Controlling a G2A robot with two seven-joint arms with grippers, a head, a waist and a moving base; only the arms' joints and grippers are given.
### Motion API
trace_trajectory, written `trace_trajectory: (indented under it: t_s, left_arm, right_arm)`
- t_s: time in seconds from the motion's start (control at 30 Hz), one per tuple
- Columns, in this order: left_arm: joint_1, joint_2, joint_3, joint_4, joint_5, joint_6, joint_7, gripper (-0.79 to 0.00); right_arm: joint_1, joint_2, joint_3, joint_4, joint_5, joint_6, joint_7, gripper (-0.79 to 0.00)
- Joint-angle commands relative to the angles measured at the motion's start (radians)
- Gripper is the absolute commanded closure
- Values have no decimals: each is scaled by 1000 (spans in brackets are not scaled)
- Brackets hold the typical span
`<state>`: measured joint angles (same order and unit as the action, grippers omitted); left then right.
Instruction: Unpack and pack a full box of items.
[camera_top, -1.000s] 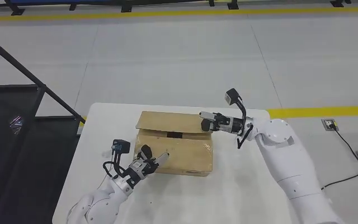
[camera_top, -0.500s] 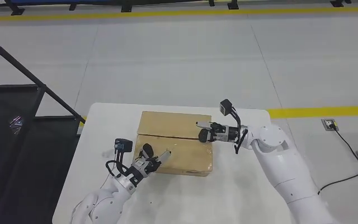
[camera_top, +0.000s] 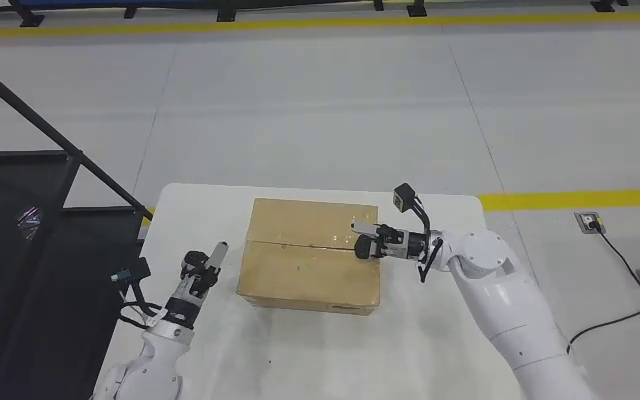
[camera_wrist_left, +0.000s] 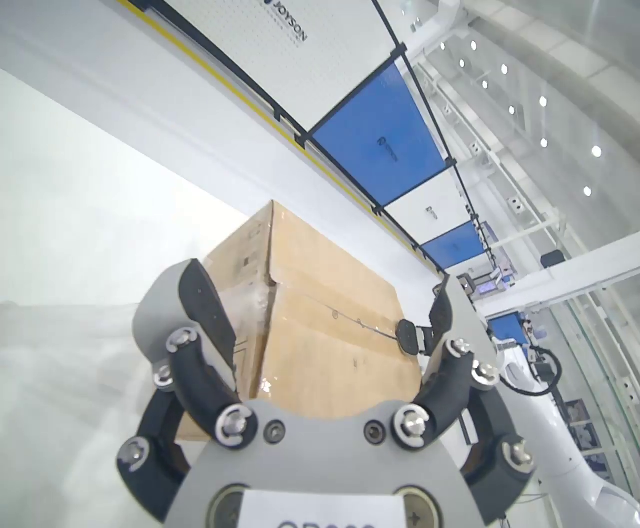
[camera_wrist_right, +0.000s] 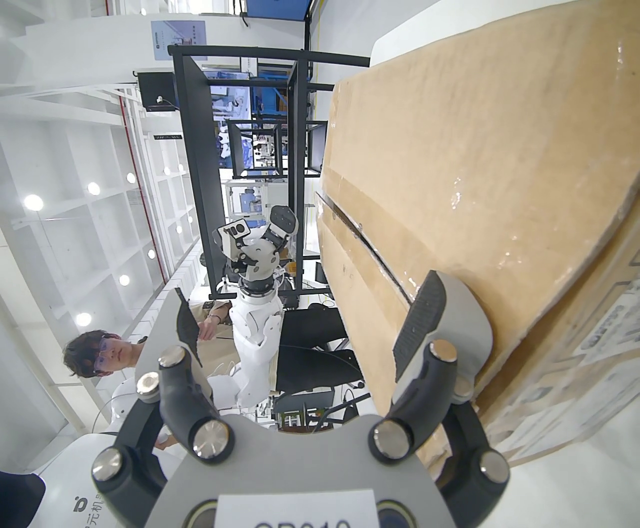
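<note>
A brown cardboard box (camera_top: 310, 255) lies in the middle of the white table (camera_top: 430, 330), both top flaps down flat with a seam along the middle. My right gripper (camera_top: 362, 240) is open at the box's right end, one finger (camera_wrist_right: 425, 320) lying on the top flap by the seam and the other finger (camera_wrist_right: 185, 320) in the air. The box top (camera_wrist_right: 475, 150) stretches away from it. My left gripper (camera_top: 205, 262) is open, off the box's left end, a short gap from it. From the left wrist, the box (camera_wrist_left: 320, 320) stands ahead between the open left gripper (camera_wrist_left: 325, 310) fingers.
A black frame with dark netting (camera_top: 50, 250) stands just off the table's left edge. Bare tabletop runs in front of the box and to its right. Grey floor with a yellow line (camera_top: 560, 200) lies beyond the table.
The far flap, raised a second ago, now lies flat with the right gripper lowered onto it. The left gripper has drawn back from the box's front edge to the left.
</note>
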<state>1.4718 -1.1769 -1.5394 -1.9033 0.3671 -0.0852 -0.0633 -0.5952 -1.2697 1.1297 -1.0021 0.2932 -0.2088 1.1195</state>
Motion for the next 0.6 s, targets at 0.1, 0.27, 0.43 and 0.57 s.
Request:
trace_trajectory:
  t_s: [0.1,0.27,0.43,0.57]
  left_arm:
    - [-2,0,4,1,3,0,-1,-785]
    - [-4,-3,-2,19,-37,23,16,-785]
    - [-28,-18,12,143,-269,120,-2,-785]
    - [-34,-29,36,223,-370,143,3,-785]
  right_arm:
    - [0,0,0,0,0,0,0,-785]
    - [0,0,0,0,0,0,0,-785]
    - [0,0,0,0,0,0,0,-785]
    - [0,0,0,0,0,0,0,-785]
